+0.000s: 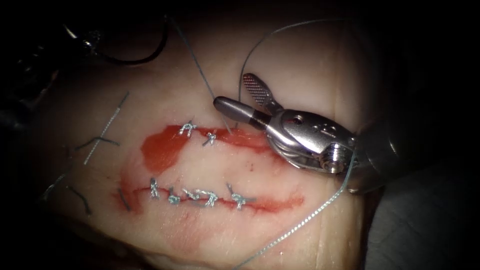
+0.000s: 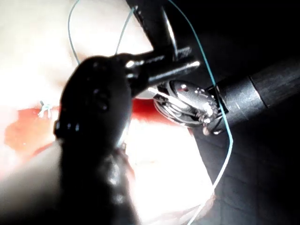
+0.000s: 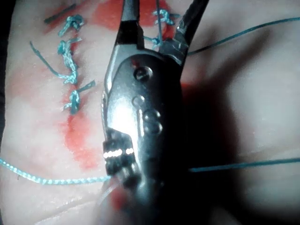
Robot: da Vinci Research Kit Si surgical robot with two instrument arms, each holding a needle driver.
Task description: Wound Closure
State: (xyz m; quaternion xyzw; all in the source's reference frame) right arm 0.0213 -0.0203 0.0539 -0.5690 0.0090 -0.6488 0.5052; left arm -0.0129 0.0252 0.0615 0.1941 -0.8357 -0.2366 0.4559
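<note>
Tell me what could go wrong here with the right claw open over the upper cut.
1. The right claw is open with a taut thread running between its jaws beside the upper cut; closing could nick it.
2. A loose thread loop drapes by the wrist and might snag.
3. The knots sit close and could be disturbed.

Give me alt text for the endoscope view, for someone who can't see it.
The right arm's silver needle driver hangs with jaws open over the pale pork tissue, holding nothing, as thin blue-green thread trails past it. Below lie two red cuts closed with knotted stitches, and short cut thread ends at left.
</note>
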